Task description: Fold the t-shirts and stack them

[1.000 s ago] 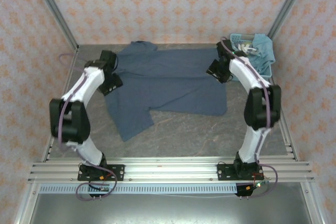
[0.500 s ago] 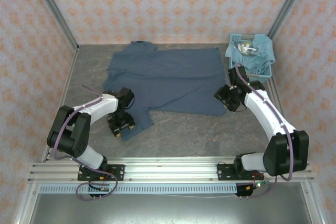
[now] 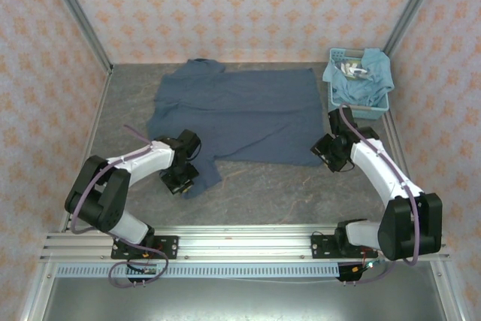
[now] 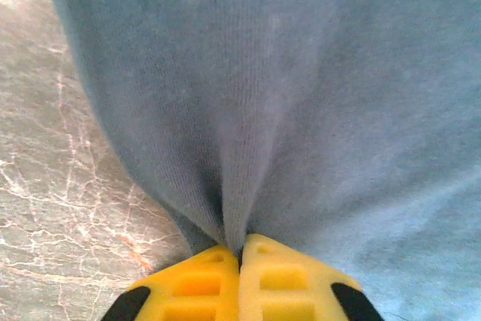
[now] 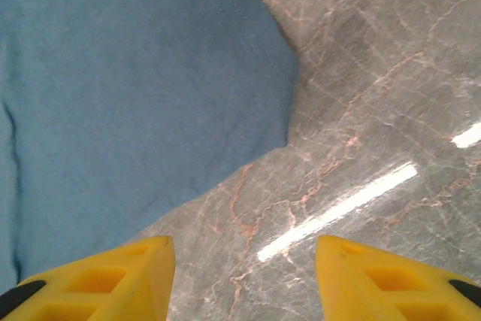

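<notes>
— On the near-left part of the table, item one: left gripper. State?

— Closed tight, no gap. Held: a fold of the dark slate-blue t-shirt, taken at its near-left flap. From the left wrist, the gripper shows its two yellow fingers meeting, with the knit cloth puckering into the line between them. Marbled grey tabletop lies to the left of the cloth.

— Item two: right gripper?

— Partly open, holding nothing. Position: at the shirt's near-right corner. From the right wrist, the gripper has one yellow finger over the shirt's edge and the other over bare table. The rounded corner of the cloth sits ahead of the gap. Contact with cloth or table: cannot tell.

— Item three: the shirt's lie?

— Top view: spread mostly flat across the middle and far part of the table, with one flap at the far left and one at the near left. The near-left flap is bunched at the left gripper. The wrist views add the detail: the pinch and pucker on the left, the corner's outline and light streaks on the stone on the right.

— Item four?

— Teal-blue t-shirt, heaped in the light-blue lattice basket at the far-right corner. It is apart from both grippers.
</notes>
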Tool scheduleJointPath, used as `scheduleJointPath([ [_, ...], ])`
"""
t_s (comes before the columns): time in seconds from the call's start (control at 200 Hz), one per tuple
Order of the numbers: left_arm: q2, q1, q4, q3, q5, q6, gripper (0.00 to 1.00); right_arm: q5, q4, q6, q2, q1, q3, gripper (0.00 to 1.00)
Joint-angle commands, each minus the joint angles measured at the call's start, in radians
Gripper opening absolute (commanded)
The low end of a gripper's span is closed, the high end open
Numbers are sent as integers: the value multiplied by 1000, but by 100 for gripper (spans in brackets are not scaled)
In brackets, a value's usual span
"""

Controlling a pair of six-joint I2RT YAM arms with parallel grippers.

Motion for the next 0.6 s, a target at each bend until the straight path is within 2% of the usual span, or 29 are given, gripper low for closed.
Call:
scheduleJointPath([
  [0.0, -43, 0, -81, -64, -152, -27, 0, 114, -41, 36, -26, -10, -37, 53],
  [0.185, -287, 0, -263, -57, -231, -69, 0, 59, 76, 123, -10, -64, -138, 52],
  [0.29, -381, 1, -301, -77, -228, -96, 0, 12, 130, 135, 53, -64, -137, 47],
  [0.415, -429, 0, -293, -113, -210, -123, 0, -31, 173, 152, 106, -64, -152, 38],
  [0.595, -436, 0, -280, -113, -205, -132, 0, -77, 228, 192, 110, -64, -204, 37],
])
